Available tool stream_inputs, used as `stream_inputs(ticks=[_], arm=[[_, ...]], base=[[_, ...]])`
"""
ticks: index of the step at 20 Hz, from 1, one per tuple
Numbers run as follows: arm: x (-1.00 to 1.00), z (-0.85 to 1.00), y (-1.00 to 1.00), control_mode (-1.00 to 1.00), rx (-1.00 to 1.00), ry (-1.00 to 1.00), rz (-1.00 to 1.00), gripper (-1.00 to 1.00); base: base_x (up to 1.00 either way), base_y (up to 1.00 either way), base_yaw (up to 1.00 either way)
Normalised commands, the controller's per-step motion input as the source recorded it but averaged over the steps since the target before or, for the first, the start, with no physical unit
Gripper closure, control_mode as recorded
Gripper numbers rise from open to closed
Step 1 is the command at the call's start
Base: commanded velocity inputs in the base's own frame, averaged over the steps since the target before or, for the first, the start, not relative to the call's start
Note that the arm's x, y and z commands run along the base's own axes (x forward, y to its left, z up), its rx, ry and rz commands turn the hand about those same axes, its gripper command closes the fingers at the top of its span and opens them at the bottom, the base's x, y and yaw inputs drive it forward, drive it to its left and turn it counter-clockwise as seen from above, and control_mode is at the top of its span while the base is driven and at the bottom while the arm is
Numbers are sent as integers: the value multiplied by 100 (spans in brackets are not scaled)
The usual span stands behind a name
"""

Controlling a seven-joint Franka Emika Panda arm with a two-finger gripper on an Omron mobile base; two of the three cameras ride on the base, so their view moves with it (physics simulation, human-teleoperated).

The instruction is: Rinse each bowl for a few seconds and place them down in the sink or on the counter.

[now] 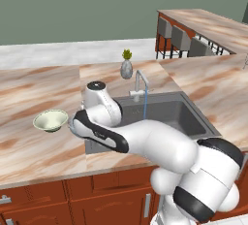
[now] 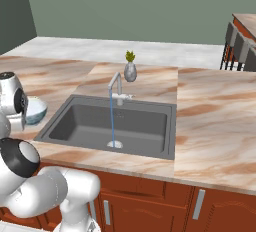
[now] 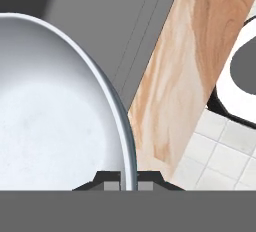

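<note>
The pale blue-white bowl (image 3: 55, 121) was held by its rim in the closed tool (image 3: 128, 183), just left of the sink (image 2: 90, 121). The cream-green bowl (image 1: 50, 120) stood on the tabletop (image 1: 34, 151), further left of the sink, while water ran from the faucet (image 2: 116, 87).

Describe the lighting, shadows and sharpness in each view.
Left base view: flat, even light, with a soft shadow under the shallow cream-green bowl. Right base view: no glare on the dark grey sink; thin blue water stream crisp. Hand view: smooth shading inside the large pale blue-white bowl, its rim sharp.
</note>
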Motion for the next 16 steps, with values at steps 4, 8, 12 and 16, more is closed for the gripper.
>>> stream_inputs(ticks=[4,8,12,16], arm=[[-21,0,48,-100,1,0,14,100],[-19,0,49,-100,0,0,12,100],[-12,0,50,-100,0,0,10,100],[-9,0,49,-100,0,2,8,100]], base=[[0,0,0],[0,0,0],[0,0,0],[0,0,0]])
